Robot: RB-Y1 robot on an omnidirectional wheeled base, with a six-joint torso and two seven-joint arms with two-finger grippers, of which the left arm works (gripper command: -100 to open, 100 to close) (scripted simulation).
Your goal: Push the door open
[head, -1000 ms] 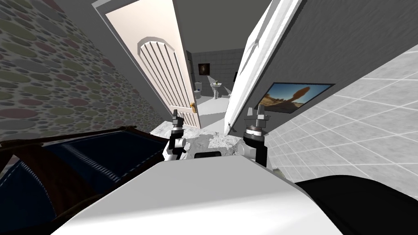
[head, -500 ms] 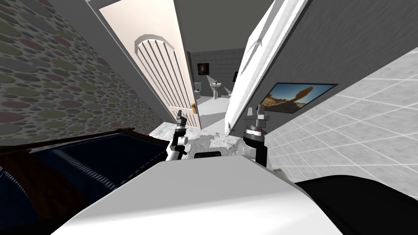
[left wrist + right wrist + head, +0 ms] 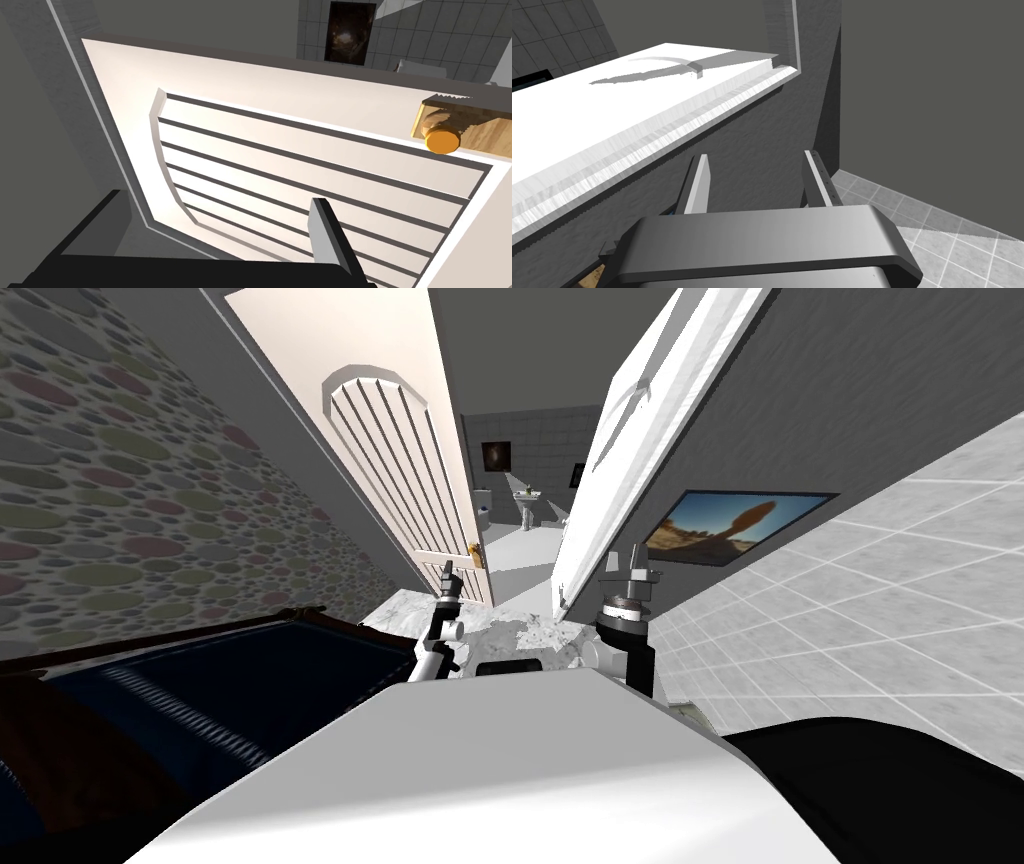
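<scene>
Door (image 3: 400, 458): cream and smooth, with an arched panel of raised slats; it stands ajar at the left side of the opening.
Knob (image 3: 442, 141): round, orange, on a wood-grain plate at the door's free edge.
Left gripper (image 3: 447, 580): still short of the slats and the knob; its grip can't be read.
Right gripper (image 3: 757, 160): spread apart, empty, beside the streaky white frame (image 3: 612, 130) and the rough grey wall (image 3: 752, 135).
Left wrist view: brings out the plate's grain, which is a speck from the head.

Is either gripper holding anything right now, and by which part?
Nothing is held. The right gripper stands open and empty; the left gripper just faces the door, off its knob.
</scene>
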